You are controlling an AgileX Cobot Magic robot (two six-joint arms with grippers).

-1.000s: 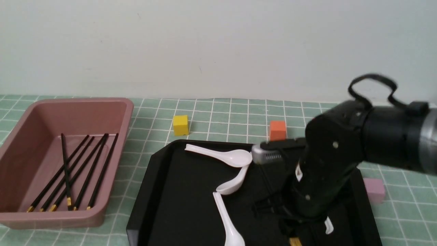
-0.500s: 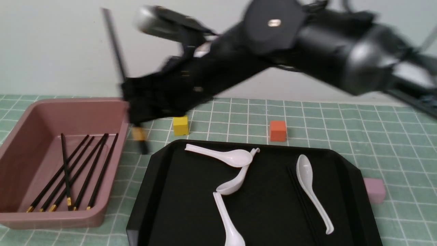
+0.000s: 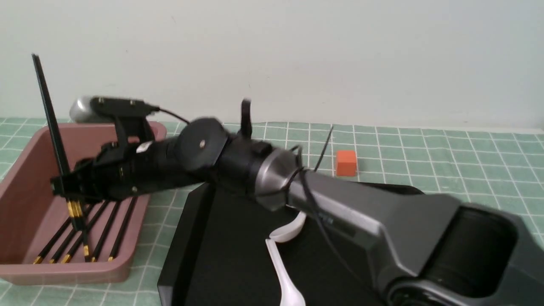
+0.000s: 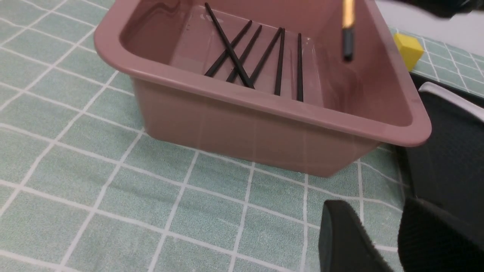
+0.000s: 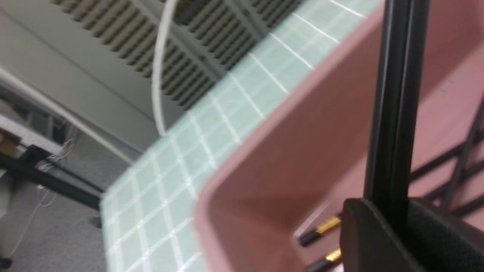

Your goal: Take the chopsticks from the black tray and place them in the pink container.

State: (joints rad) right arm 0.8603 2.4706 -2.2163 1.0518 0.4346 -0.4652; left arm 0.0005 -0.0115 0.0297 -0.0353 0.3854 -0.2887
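My right gripper (image 3: 63, 187) is shut on a pair of black chopsticks (image 3: 49, 123). They stand nearly upright, with their gold-banded ends (image 3: 73, 208) hanging down inside the pink container (image 3: 63, 272) at the left. In the right wrist view the held chopsticks (image 5: 393, 113) run up from between the pads of the right gripper (image 5: 393, 211). Several more chopsticks (image 4: 261, 56) lie on the floor of the pink container (image 4: 264, 102). The black tray (image 3: 204, 255) lies right of the container under my right arm. My left gripper (image 4: 382, 238) hovers open and empty above the mat beside the container's near corner.
Two white spoons (image 3: 284, 272) show on the tray below my arm, which hides much of the tray. An orange cube (image 3: 346, 162) sits on the green tiled mat behind the tray. A yellow cube (image 4: 408, 45) lies beyond the container.
My right arm lifted the chopsticks off the tray and swung left. It has now come down so that their gold ends hang inside the pink container.
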